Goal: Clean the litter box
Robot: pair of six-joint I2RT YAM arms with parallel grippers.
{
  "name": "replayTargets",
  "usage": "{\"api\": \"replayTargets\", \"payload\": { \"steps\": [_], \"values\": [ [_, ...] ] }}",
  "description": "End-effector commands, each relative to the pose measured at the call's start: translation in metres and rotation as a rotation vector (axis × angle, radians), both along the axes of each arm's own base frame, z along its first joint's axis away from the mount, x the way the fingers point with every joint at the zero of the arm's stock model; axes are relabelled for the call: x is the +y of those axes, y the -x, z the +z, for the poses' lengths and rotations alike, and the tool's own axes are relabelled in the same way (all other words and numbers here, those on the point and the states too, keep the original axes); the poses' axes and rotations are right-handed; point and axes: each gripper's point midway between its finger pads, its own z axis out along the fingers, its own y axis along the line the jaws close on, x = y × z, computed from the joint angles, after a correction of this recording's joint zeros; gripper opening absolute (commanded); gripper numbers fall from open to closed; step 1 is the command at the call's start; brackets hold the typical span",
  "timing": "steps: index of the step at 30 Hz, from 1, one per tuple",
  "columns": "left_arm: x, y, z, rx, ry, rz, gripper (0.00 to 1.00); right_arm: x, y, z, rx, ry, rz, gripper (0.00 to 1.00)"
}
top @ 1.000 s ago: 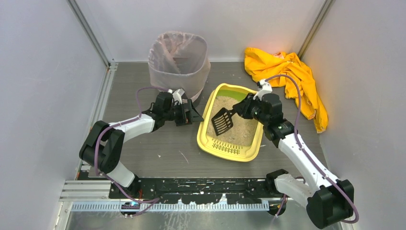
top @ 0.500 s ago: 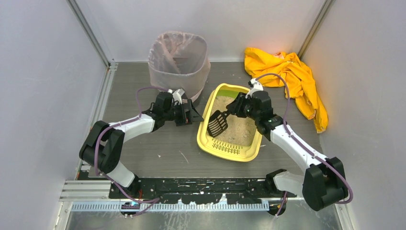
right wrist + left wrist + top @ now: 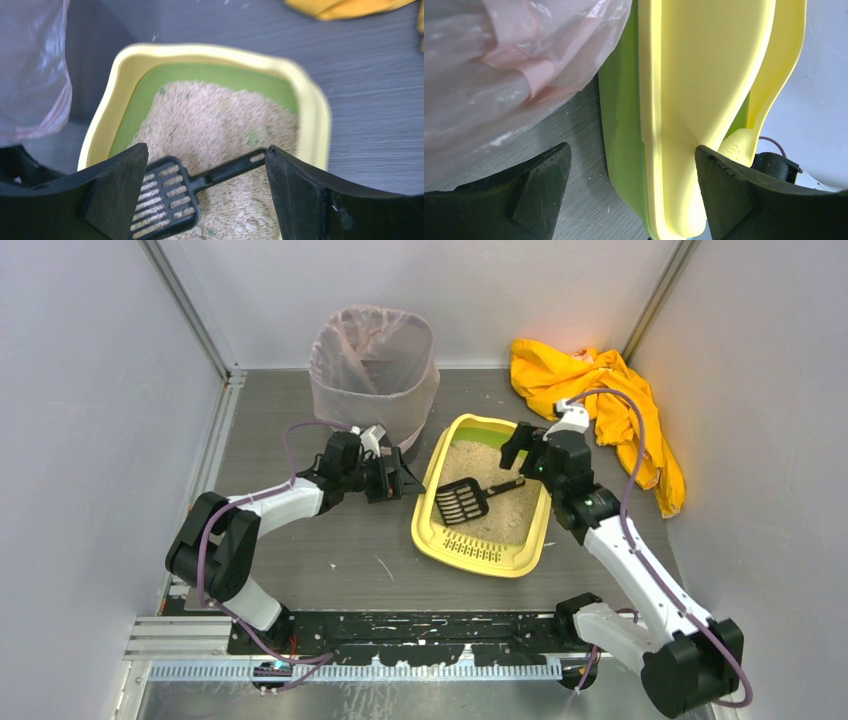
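Right wrist: right claw (image 3: 206, 150) spread over scoop (image 3: 167, 197) in litter box (image 3: 315, 115); left claw (image 3: 633, 149) spread.

left gripper (image 3: 631, 150): jaws spread wide, a black finger at each bottom corner
litter box (image 3: 704, 75): yellow rim and green wall running up between the jaws, hugging the right-hand one
bin bag (image 3: 499, 60): pinkish, crinkly, just past the left-hand jaw
table (image 3: 579, 200): grey strip beside the left-hand jaw
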Motion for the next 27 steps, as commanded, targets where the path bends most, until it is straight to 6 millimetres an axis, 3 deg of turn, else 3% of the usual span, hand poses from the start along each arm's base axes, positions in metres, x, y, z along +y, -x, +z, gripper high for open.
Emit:
{"api": "replayTargets", "payload": {
  "steps": [1,6,15,27],
  "values": [
    [-0.008,-0.007,0.028,-0.088,0.049,-0.026,0.93,-0.045,0.005,0.054,-0.146,0.042,-0.177,0.92],
    [-0.008,-0.007,0.031,-0.089,0.055,-0.012,0.95,-0.041,0.016,0.060,-0.154,-0.007,-0.158,0.92],
    [-0.013,-0.010,0.039,-0.121,0.150,0.021,1.00,-0.013,0.021,0.041,-0.057,-0.114,-0.061,0.97],
    [-0.013,-0.017,0.005,-0.051,0.079,0.022,1.00,-0.014,0.041,0.040,-0.080,-0.136,-0.032,0.97]
  ]
}}
